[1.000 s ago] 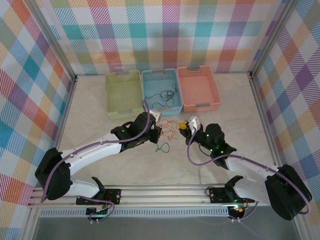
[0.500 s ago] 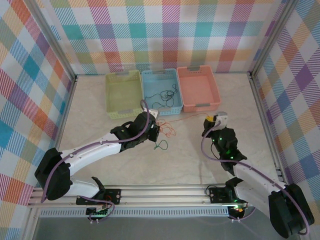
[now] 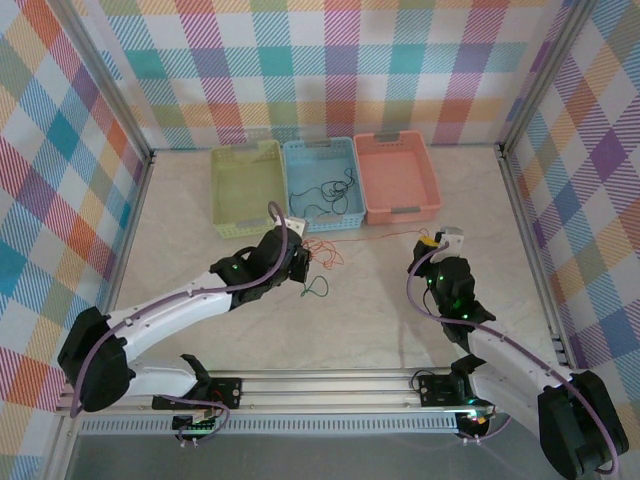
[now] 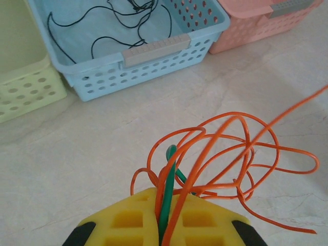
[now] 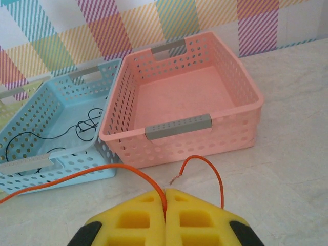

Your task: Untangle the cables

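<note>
The orange cable (image 3: 372, 240) stretched straight, long axis left-to-right, just in front of the blue basket (image 3: 330, 224). The left jaws were clamped on its tangled end and a green cable (image 4: 168, 174); the right jaws on its other end.

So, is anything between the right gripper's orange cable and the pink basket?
Nothing visible: bare table lies between the right gripper and the pink basket. The orange cable, though, is looped with the green cable in the shut left gripper.
</note>
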`<action>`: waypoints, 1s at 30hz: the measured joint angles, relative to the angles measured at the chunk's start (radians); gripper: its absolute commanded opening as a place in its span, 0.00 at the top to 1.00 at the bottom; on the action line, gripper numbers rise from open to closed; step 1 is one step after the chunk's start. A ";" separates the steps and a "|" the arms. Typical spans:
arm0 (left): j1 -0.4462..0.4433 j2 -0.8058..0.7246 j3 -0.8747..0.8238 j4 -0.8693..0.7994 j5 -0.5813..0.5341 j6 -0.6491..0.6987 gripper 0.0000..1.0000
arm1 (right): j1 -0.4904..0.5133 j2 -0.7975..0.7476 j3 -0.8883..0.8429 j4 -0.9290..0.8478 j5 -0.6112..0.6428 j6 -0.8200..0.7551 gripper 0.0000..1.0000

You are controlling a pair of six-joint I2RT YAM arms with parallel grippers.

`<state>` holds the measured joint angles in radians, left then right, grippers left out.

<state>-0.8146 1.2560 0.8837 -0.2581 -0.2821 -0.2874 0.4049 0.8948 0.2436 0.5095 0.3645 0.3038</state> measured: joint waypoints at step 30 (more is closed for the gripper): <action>0.002 -0.126 -0.084 0.077 0.022 0.004 1.00 | 0.000 0.067 0.047 -0.048 -0.137 -0.047 0.43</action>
<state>-0.8127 1.1297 0.7998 -0.1806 -0.2604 -0.2836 0.4049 0.9615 0.2901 0.4614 0.2272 0.2573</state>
